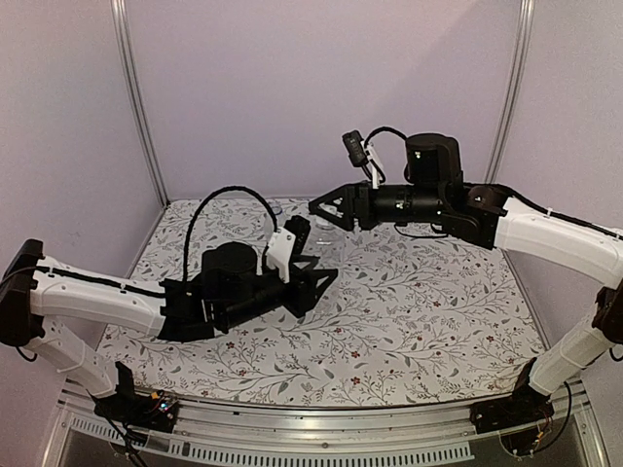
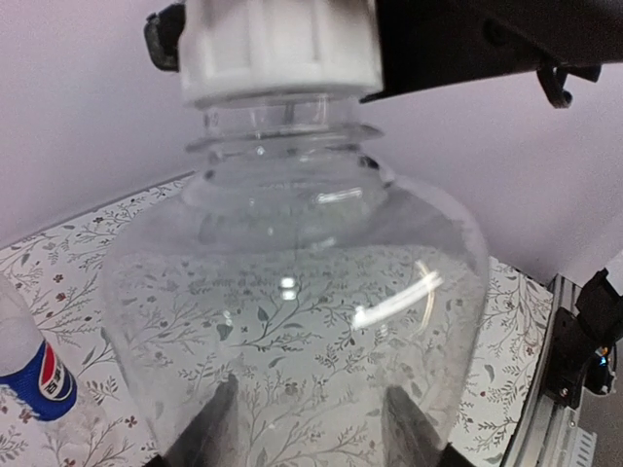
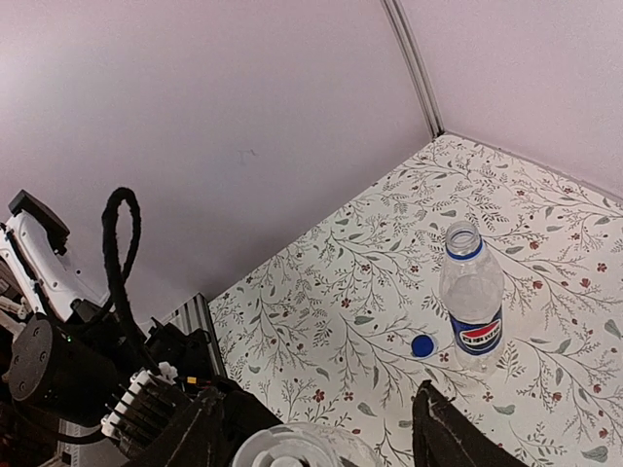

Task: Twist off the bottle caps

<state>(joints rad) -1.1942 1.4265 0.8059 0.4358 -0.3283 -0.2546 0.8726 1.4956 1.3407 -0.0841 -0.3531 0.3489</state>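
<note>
**A:** Blue bottle cap (image 3: 422, 344): is it off?

**B:** Yes. It lies flat on the flower-patterned bench (image 3: 370, 263), just beside the foot of the Pepsi bottle (image 3: 470, 311). That bottle stands upright with an open neck, well apart from both arms. As I judge it, that half of the job is done.

**A:** And the other cap?

**B:** The pale cap (image 2: 277, 44) sits on the neck of the unlabelled bottle (image 2: 292, 292), with the threads showing just beneath it. I cannot tell whether it has been loosened at all.

**A:** Who is holding that bottle?

**B:** The left gripper (image 2: 310, 428) is clamped on its lower body. Both fingers show dark through the clear plastic, one on each side. The bottle is held up off the bench, cap end towards the right arm.

**A:** What is the right arm doing?

**B:** The right gripper (image 3: 321, 428) has one jaw on each side of the pale cap. The jaws are apart, and I cannot tell whether they are pressing on the cap or only straddling it.

**A:** So what is left?

**B:** By my reckoning, the second cap has to be gripped, twisted off and set down.
</note>
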